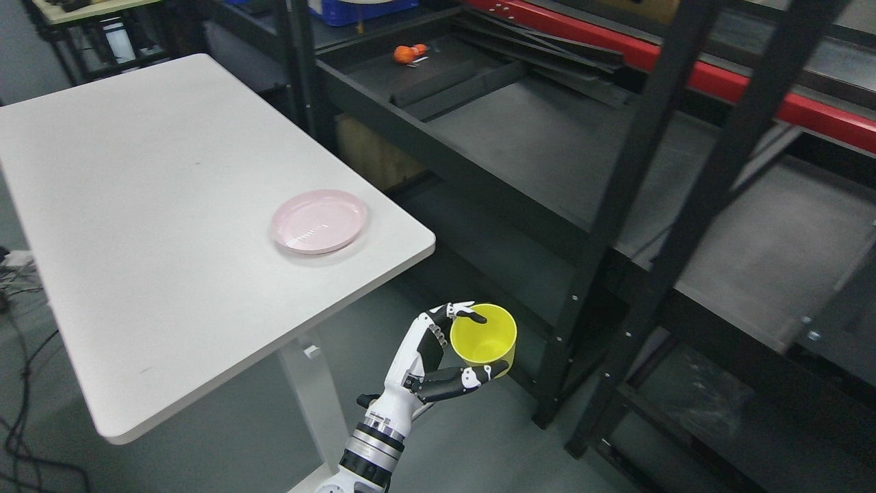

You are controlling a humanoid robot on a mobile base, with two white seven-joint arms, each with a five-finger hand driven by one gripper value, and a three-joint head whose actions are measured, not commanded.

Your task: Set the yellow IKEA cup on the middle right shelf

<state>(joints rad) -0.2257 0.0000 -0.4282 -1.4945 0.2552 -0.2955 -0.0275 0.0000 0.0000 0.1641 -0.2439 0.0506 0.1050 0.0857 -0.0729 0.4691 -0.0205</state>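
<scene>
I saw the hand [448, 356] clamped on the yellow plastic cup [483, 334], fingers over its rim, thumb beneath; forearm rose from bottom centre, off the white tabletop [137, 226].

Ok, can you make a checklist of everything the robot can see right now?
Surface: white table, top mostly bare.
Job's things: yellow cup held in the air, off the table; dark shelf to the right, not reached yet.
Clutter: pink plate near the table's right edge; small orange thing on the shelf.
Hands: left hand has fingers wrapped round the cup; right hand not seen.
Cables: black cables on the floor, far left.
Surroundings: red beam behind the rack.
</scene>
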